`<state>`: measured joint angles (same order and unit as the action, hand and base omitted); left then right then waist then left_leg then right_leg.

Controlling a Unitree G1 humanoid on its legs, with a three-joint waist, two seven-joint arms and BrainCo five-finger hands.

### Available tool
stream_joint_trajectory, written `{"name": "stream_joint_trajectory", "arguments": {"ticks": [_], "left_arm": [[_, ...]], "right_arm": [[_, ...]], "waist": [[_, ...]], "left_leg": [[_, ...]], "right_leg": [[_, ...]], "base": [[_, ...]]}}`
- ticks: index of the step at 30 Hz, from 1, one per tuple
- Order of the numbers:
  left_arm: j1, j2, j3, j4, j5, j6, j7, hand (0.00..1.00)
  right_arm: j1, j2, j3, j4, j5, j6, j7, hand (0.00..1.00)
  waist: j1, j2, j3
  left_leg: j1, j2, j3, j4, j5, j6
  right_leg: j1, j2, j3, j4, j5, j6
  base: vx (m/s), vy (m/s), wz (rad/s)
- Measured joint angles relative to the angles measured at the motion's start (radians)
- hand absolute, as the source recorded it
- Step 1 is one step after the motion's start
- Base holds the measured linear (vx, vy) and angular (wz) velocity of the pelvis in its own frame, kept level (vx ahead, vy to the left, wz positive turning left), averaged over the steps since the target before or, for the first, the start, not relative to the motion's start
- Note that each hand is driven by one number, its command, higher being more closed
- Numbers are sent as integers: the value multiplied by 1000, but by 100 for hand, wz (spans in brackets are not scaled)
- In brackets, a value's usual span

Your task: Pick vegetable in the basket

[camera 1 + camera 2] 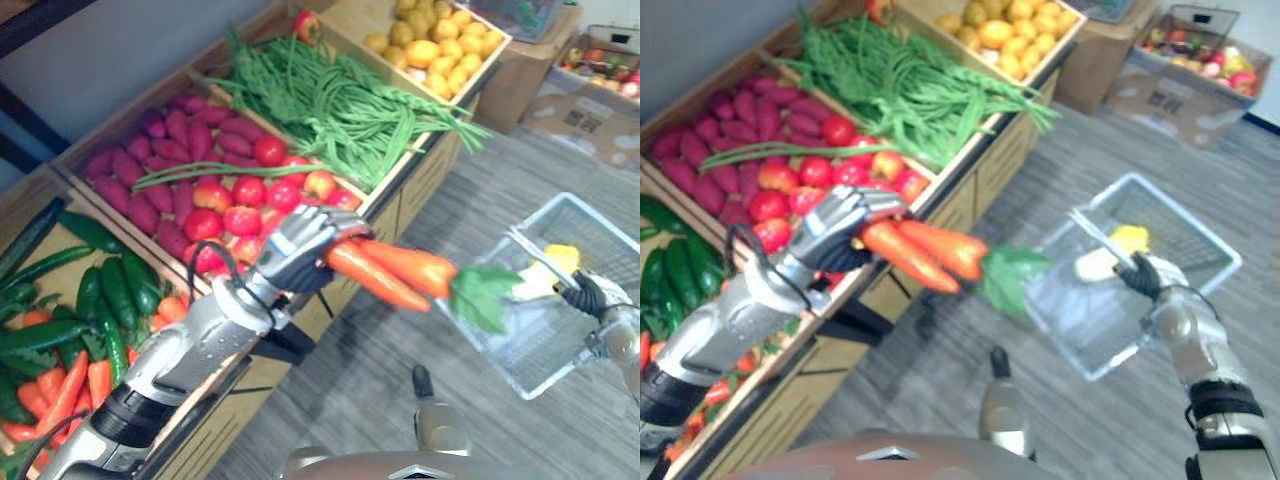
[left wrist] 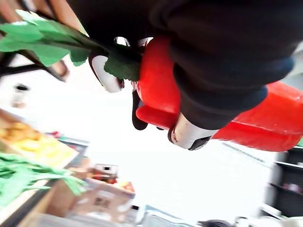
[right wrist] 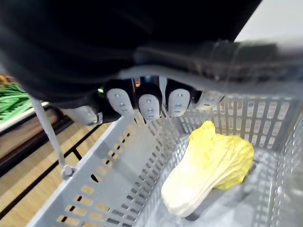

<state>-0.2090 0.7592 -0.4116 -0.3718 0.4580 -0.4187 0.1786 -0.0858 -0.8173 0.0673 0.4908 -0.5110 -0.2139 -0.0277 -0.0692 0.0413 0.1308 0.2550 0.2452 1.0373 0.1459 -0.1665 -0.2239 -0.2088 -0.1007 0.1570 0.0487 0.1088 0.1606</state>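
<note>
My left hand (image 1: 300, 245) is shut on a bunch of orange carrots (image 1: 390, 270) with green leaves (image 1: 485, 295), held in the air past the stall's edge, the leaves just reaching the basket's near rim. The left wrist view shows the fingers (image 2: 189, 135) curled round the carrots (image 2: 265, 127). My right hand (image 1: 1140, 272) is shut on the handle of a pale plastic basket (image 1: 1200, 225), hanging over the floor. Inside the basket lies a yellow-white cabbage (image 3: 210, 165), also visible in the head views as the cabbage (image 1: 1110, 250).
A wooden stall (image 1: 400, 205) on the left holds cucumbers (image 1: 105, 295), loose carrots (image 1: 70, 390), purple sweet potatoes (image 1: 150, 165), red tomatoes (image 1: 250, 190), long green beans (image 1: 350, 105) and yellow fruit (image 1: 440, 45). Cardboard boxes (image 1: 1170, 85) with produce stand at the back right. Grey floor lies under the basket.
</note>
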Motion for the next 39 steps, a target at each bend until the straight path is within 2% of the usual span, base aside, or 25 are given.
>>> {"name": "stream_joint_trajectory", "arguments": {"ticks": [6,10,16,23,30,35,39], "left_arm": [[-105,-19,-155,-12,-55,-17,-39,100],[-130,-56,-249,-10,-64,-18,-66,100],[-173,-66,-372,16,-84,-19,-110,100],[-180,-98,-419,91,-93,-18,-147,100],[-178,-150,-449,197,-82,-14,-166,100],[-179,-211,-449,284,-42,-6,-164,100],[-180,-285,-446,414,2,23,-164,100]], "right_arm": [[-4,-38,89,-138,0,-60,18,100],[-14,-77,151,-185,0,-61,29,100],[-90,-169,235,-244,1,-58,35,100],[-205,-221,332,-331,12,-61,38,100],[-290,-225,410,-410,23,-99,62,100],[-307,-225,426,-445,44,-98,82,100],[-360,-220,473,-456,60,-98,102,100]], "waist": [[-1,1,-1],[-3,1,-1],[-13,2,-2],[-14,-1,-4],[-18,-22,-19],[-23,-36,-28],[-45,-43,-36]], "left_leg": [[10,63,107,88,-41,-20],[9,98,153,143,-61,-30],[33,124,219,181,-67,-40],[56,130,271,194,-67,-41],[64,134,299,207,-69,-43],[63,135,299,208,-69,-43],[71,136,306,213,-68,-42]], "right_leg": [[-26,50,47,3,22,-7],[-46,76,71,6,35,-14],[-58,114,117,6,51,-21],[-69,141,157,4,63,-24],[-81,154,180,1,72,-28],[-82,154,180,0,77,-28],[-82,156,182,5,78,-30]], "base": [[-110,-68,-35],[-85,-50,-26],[-58,-26,-28],[-67,-32,-21],[-54,-32,-11],[-36,-24,0],[-53,-27,-3]]}}
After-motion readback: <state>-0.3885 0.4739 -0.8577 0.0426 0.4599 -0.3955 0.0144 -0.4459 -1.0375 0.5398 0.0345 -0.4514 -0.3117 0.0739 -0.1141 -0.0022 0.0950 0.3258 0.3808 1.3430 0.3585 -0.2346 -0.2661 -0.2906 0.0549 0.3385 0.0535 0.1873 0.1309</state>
